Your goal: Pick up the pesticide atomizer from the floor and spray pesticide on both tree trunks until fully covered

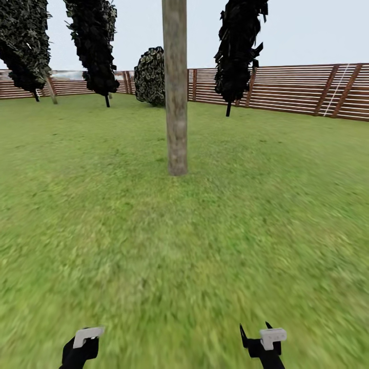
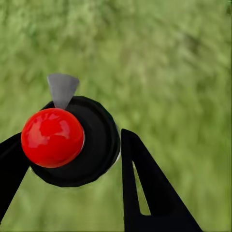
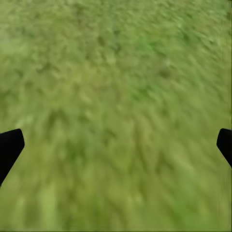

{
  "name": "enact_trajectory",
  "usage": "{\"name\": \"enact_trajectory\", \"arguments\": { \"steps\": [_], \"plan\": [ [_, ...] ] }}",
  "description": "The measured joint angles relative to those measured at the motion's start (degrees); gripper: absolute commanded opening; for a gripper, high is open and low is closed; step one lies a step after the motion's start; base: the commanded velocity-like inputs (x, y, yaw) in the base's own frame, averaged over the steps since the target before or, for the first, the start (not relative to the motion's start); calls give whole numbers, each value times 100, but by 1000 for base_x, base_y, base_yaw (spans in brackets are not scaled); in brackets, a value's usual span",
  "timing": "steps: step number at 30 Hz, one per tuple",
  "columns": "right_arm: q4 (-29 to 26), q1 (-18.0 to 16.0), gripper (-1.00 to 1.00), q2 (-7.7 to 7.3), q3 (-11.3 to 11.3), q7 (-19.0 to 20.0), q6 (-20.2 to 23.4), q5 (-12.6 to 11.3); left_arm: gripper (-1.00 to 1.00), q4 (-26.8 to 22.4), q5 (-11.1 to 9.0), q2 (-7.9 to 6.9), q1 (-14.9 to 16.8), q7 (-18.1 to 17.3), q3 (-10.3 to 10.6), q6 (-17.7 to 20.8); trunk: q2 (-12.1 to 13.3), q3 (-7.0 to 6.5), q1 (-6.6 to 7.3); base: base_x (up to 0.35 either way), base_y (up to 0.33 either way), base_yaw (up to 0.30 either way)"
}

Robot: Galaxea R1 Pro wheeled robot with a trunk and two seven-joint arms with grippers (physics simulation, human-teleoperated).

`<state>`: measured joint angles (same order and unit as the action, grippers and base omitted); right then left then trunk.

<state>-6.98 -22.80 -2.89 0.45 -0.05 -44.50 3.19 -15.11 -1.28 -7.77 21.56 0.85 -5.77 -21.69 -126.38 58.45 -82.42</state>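
The left gripper (image 2: pixel 72 159), at seven o'clock in the head view, pinched the pesticide atomizer (image 2: pixel 72 142) over the lawn (image 1: pixel 102 215). At twelve o'clock stood the tree trunk (image 1: pixel 176 92). At five o'clock, the right gripper (image 3: pixel 116 145) was spread wide.

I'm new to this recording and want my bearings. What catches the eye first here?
A thick pale tree trunk rises from the lawn straight ahead, with the brown slat fence behind. In the left wrist view, the left gripper holds the atomizer, its glossy red ball top standing out.
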Motion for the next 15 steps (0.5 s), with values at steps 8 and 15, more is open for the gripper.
{"name": "enact_trajectory", "arguments": {
  "steps": [8,15],
  "plan": [
    [0,0,100,-1,0,-3,0,2,-100,1,0,1,3,0,1,0,0,0,0,339,0,0],
    [0,0,100,-1,-2,-2,0,1,-100,2,0,2,1,0,1,0,0,0,0,339,0,0]
  ]
}}
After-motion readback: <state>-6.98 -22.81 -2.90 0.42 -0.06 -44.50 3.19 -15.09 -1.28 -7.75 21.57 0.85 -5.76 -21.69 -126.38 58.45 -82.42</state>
